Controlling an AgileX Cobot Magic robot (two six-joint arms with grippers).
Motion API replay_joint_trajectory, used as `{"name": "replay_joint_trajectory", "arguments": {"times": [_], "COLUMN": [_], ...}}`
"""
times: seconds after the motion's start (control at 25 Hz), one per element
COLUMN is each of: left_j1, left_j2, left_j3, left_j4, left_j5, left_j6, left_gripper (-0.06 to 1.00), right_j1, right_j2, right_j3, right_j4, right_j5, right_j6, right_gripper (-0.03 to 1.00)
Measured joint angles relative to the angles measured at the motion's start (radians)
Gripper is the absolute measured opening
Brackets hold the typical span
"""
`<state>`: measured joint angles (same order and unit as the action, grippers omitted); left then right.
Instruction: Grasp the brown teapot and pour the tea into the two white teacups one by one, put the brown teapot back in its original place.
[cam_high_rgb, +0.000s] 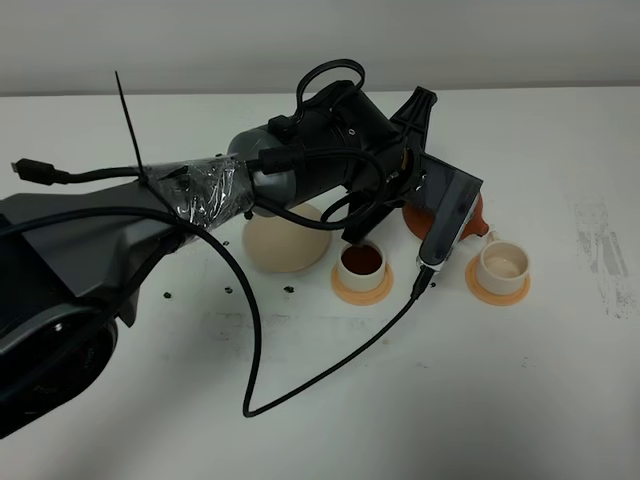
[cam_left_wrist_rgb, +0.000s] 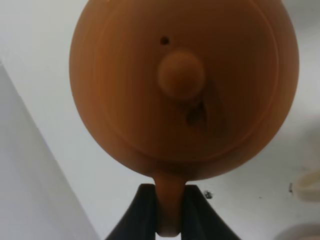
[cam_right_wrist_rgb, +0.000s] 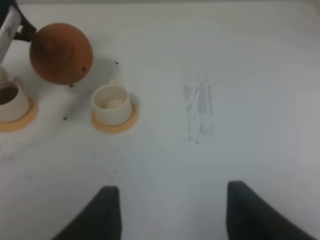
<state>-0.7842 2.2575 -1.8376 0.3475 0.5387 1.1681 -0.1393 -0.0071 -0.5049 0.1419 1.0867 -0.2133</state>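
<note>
Though the left arm (cam_high_rgb: 300, 170) hides most of the brown teapot (cam_right_wrist_rgb: 60, 52) from overhead, we make out its smooth, round clay body and knobbed lid raised between the tea-dark teacup (cam_high_rgb: 362, 262) and the pale teacup (cam_high_rgb: 503, 262), loop handle pinched in the left gripper (cam_left_wrist_rgb: 169, 212), spout end towards the pale one, while the right gripper (cam_right_wrist_rgb: 175, 215) stands with jaws apart, empty.

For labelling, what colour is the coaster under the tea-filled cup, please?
Orange coaster, clearest in the exterior high view.

Brown teapot (cam_high_rgb: 416, 219) mostly behind left arm (cam_high_rgb: 300, 165).
</note>
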Motion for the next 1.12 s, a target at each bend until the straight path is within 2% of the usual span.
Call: {"name": "replay_joint_trajectory", "arguments": {"times": [0.48,1.12], "left_j1": [-0.038,-0.071], "left_j2": [0.019,0.033], "left_j3": [-0.001,-0.001], "left_j4": [0.162,0.294], "left_j5": [-0.02,-0.058], "left_j6": [-0.096,-0.103], "left_gripper": [0.12,0.12], "right_j1": [0.0,0.0], "right_j2": [0.0,0.0], "right_j3": [0.0,0.0], "right_j4": [0.0,0.0], "right_j5": [0.0,0.0], "right_j6": [0.0,0.0], "right_gripper": [0.49,0.49]}}
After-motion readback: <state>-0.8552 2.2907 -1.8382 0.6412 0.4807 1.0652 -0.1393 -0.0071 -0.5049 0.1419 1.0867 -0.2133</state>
